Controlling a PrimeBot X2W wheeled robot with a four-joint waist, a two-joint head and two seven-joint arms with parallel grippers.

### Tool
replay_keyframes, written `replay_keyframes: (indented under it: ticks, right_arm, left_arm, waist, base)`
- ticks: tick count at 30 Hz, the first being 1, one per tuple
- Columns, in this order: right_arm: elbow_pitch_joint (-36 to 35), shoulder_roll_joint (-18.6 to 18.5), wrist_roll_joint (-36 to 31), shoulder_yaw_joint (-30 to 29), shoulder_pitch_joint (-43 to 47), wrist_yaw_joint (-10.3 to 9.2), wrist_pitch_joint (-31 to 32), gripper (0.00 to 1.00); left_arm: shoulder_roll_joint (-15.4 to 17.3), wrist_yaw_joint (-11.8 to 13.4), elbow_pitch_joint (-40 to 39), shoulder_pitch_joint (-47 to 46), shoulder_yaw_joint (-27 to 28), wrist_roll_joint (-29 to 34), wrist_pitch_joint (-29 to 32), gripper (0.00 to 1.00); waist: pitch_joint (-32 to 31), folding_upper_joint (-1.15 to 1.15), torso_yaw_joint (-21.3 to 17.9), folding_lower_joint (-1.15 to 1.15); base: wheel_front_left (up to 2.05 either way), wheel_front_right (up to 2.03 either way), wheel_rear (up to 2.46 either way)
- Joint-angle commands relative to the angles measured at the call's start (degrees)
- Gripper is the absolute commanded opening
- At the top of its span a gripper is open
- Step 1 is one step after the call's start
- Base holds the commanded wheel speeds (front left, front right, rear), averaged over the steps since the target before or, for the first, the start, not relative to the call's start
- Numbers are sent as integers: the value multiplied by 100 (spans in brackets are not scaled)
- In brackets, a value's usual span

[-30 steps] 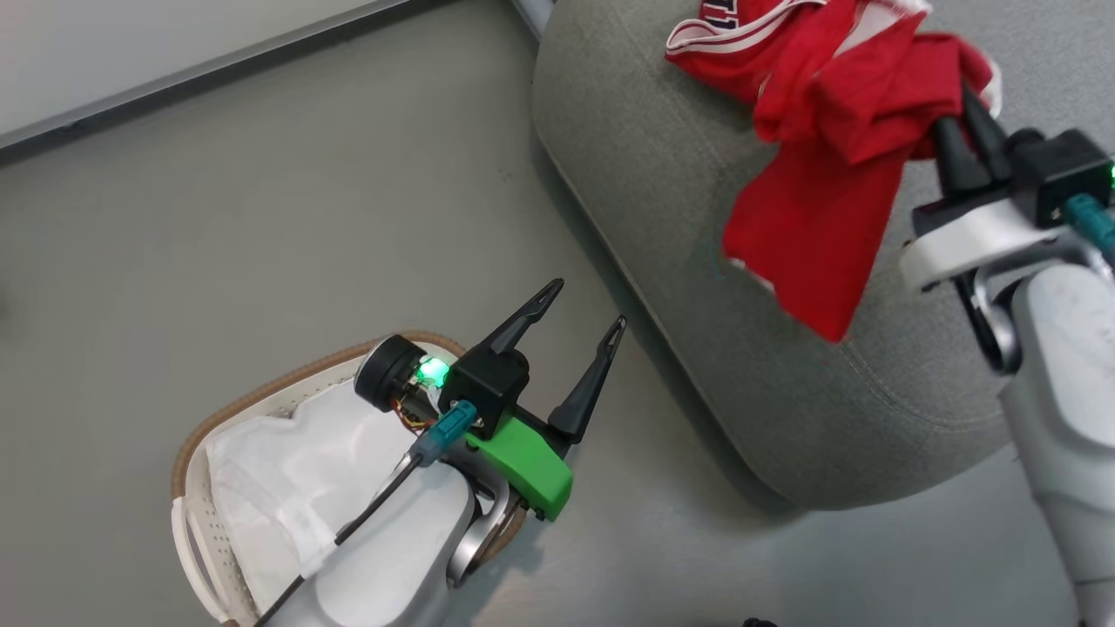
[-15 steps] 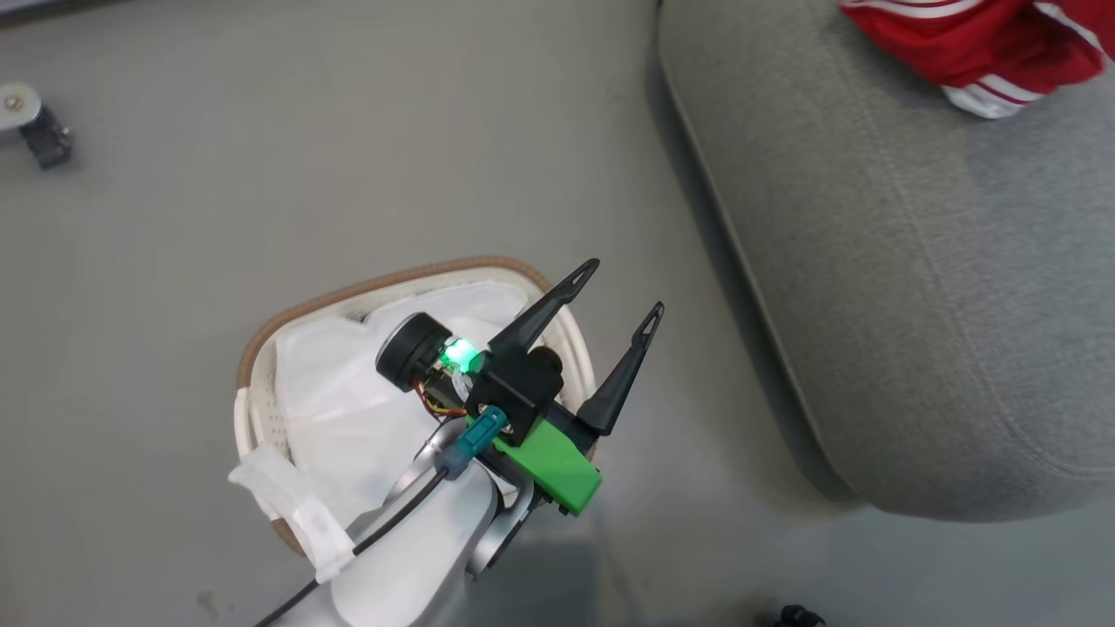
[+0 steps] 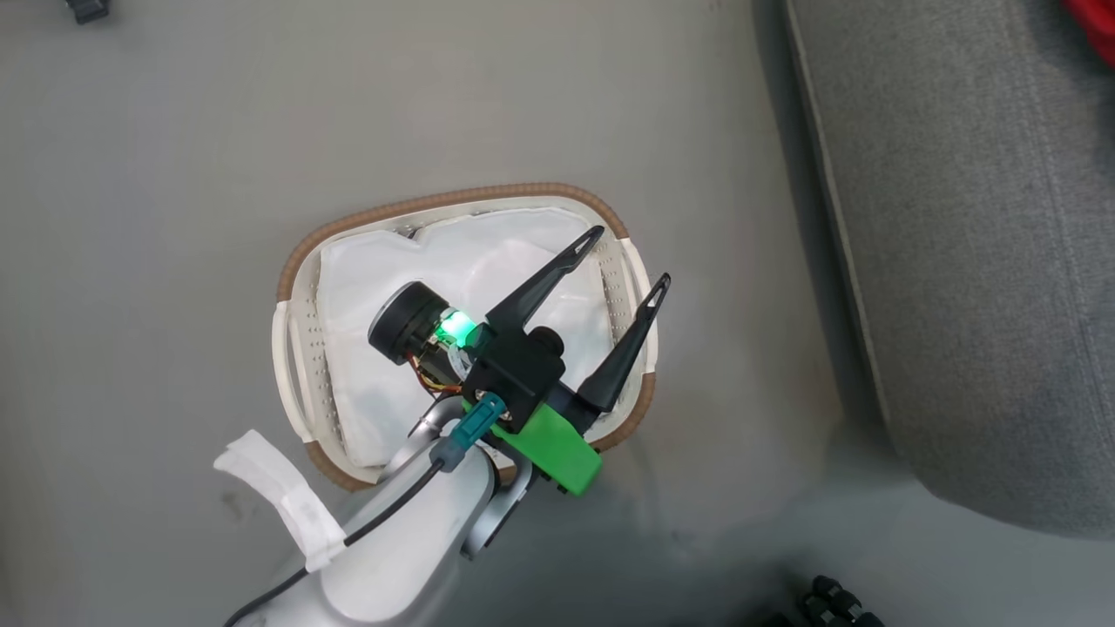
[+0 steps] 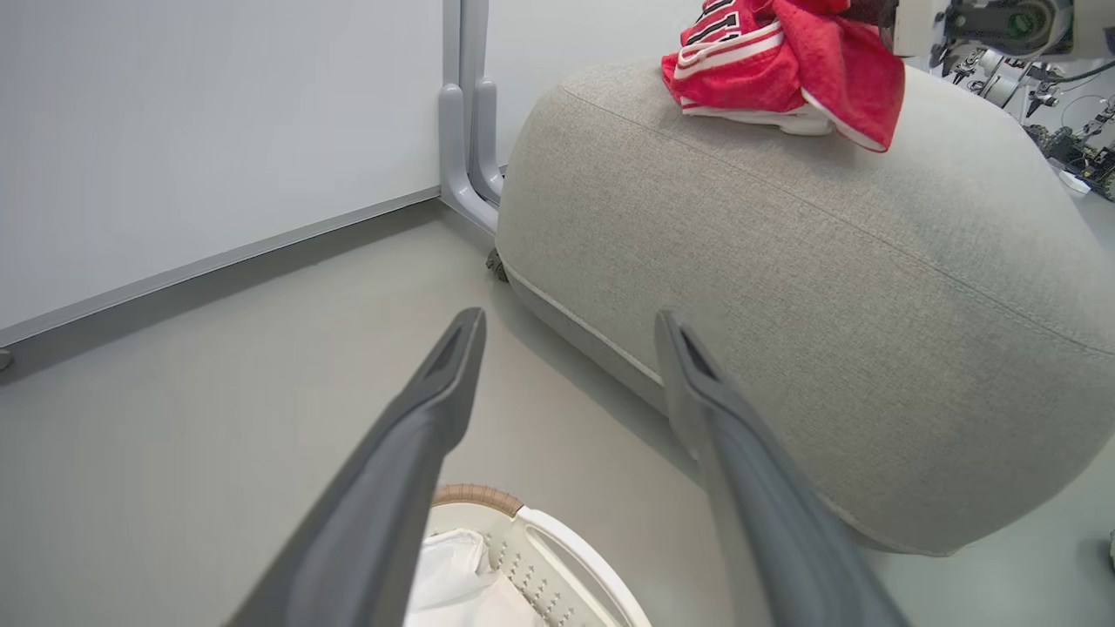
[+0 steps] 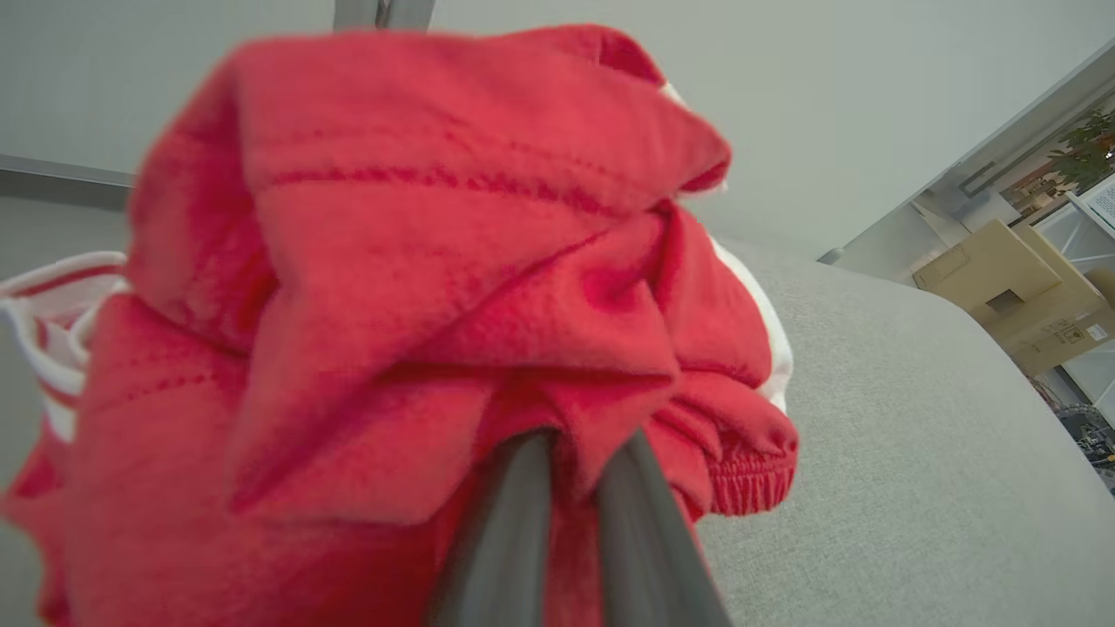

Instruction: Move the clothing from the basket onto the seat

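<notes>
My right gripper (image 5: pixel 579 444) is clamped on the clothing (image 5: pixel 418 261), bunched over the seat (image 5: pixel 871 435). I'd lower it well onto the top before releasing, so nothing slides off. My left gripper (image 3: pixel 631 254) hangs spread above the basket (image 3: pixel 453 198).

Your head view looks steeply down from above the left hand (image 3: pixel 631 254), with the basket (image 3: pixel 453 198) under its fingers and the seat (image 3: pixel 958 261) off to its right. Your left wrist view sits low and faces out past the fingertips to that seat and the clothing (image 4: pixel 784 61) at its top. Your right wrist view is pressed close to that clothing, just ahead of the right hand (image 5: pixel 584 444). All 3 views share the seat.
</notes>
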Motion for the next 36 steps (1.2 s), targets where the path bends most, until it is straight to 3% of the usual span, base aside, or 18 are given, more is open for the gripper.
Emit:
replay_keyframes:
  ticks: [1,10,19,26,36]
  right_arm:
    - [43,-17,-51,-29,-53,-7,-72,100]
    - [-252,153,50,259,332,-7,-180,100]
    - [-850,226,300,590,1058,-7,-186,100]
    - [-1215,410,419,770,1383,-7,-187,100]
    - [-1796,1072,603,903,2208,-7,-181,100]
  left_arm:
    - [47,26,9,-41,30,4,-11,100]
    - [63,59,127,48,84,-137,-29,100]
    - [-43,20,314,281,348,-366,-47,100]
    - [-165,42,255,743,871,-532,-44,100]
    - [-314,35,194,1570,1820,-479,-45,100]
  waist:
    - [61,0,25,-1]
    - [-305,0,-238,-1]
    - [-1048,0,-305,-1]
    - [-1738,0,-139,-1]
    - [-2480,0,333,-1]
  base:
    - [0,0,0]
    - [0,0,0]
    - [0,0,0]
    - [0,0,0]
    - [0,0,0]
